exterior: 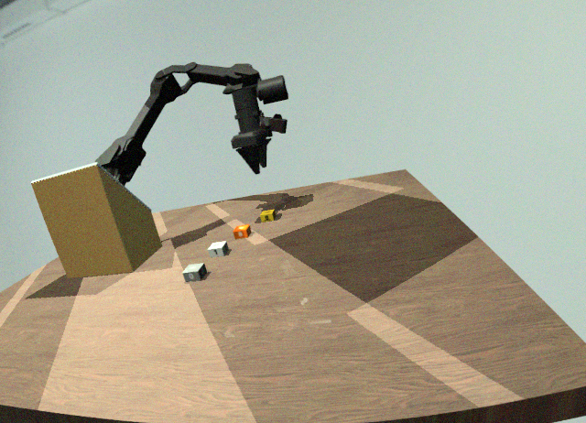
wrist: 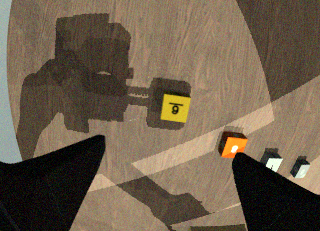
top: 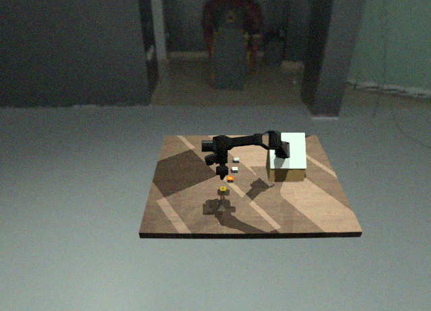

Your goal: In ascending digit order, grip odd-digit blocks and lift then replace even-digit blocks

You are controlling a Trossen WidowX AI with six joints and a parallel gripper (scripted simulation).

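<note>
While its two dark fingers stand wide apart with nothing between them, the end effector (exterior: 255, 160) hangs high above the table (exterior: 426, 276), tips pointing down, touching no block. From the wrist view the fingers frame the lower corners, and the yellow block (wrist: 175, 109) lies on the table between and beyond them, a dark underlined 6 on its top face. The orange block (wrist: 234, 146) sits just right of it in that view, close to the right finger's edge, with two pale blocks further right.

Four blocks lie in a loose row, apart from one another. In the exterior view the order outward from the pedestal side runs: grey-green block (exterior: 194, 272), white block (exterior: 218, 248) showing what looks like a 1, orange block (exterior: 242, 231), yellow block (exterior: 267, 215). The arm's shadow falls just past the yellow block.

The black arm (exterior: 142, 120) bends up and over from a tan pedestal box (exterior: 80, 220) with a pale top, standing on the table's edge region.
</note>
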